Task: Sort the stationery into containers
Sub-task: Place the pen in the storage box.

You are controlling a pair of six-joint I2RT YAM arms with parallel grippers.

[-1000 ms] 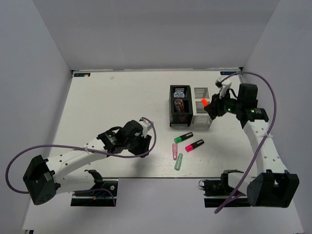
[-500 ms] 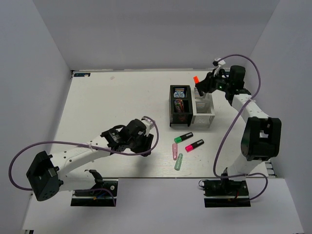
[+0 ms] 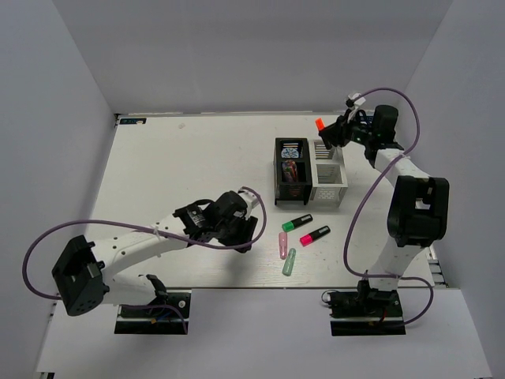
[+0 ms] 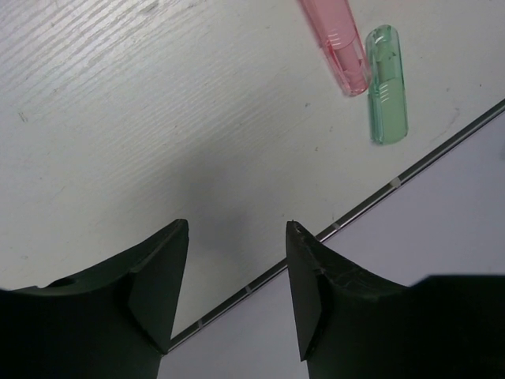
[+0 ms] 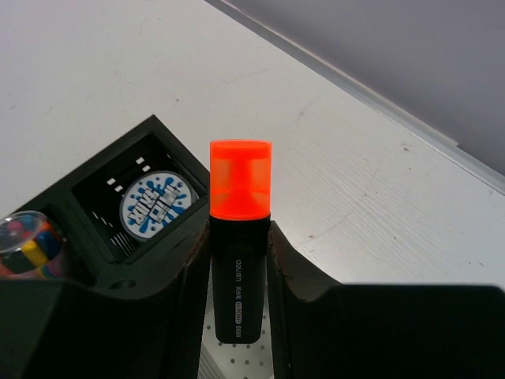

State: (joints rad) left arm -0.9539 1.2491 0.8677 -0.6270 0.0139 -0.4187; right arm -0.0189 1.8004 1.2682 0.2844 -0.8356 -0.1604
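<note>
Table [image 3: 173, 174]: white top, seen whole only from above; the left wrist view catches part of it, with its near edge
Black organizer [image 3: 291, 170]: stands against the left side of the white mesh organizer [image 3: 329, 183]; from above, the tape roll [image 3: 291, 150] fills its far compartment and the pink cylinder [image 3: 292, 170] its near one; the right wrist view shows the roll's blue-white face
Left gripper [image 3: 243, 231]: low over the table's front, left of the capsules; its wrist view shows the jaws apart with only bare table between them
Right gripper [image 3: 327, 136]: above the far end of the white organizer, clamped on the orange-capped highlighter [image 5: 239, 237], cap upward
Green-capped highlighter [image 3: 297, 223], pink-capped highlighter [image 3: 314, 235]: lying in front of the organizers, apart; top view only
Pink capsule [image 4: 335, 39], green capsule [image 4: 387, 83]: just beside each other near the table edge; touching or not, cannot tell
</note>
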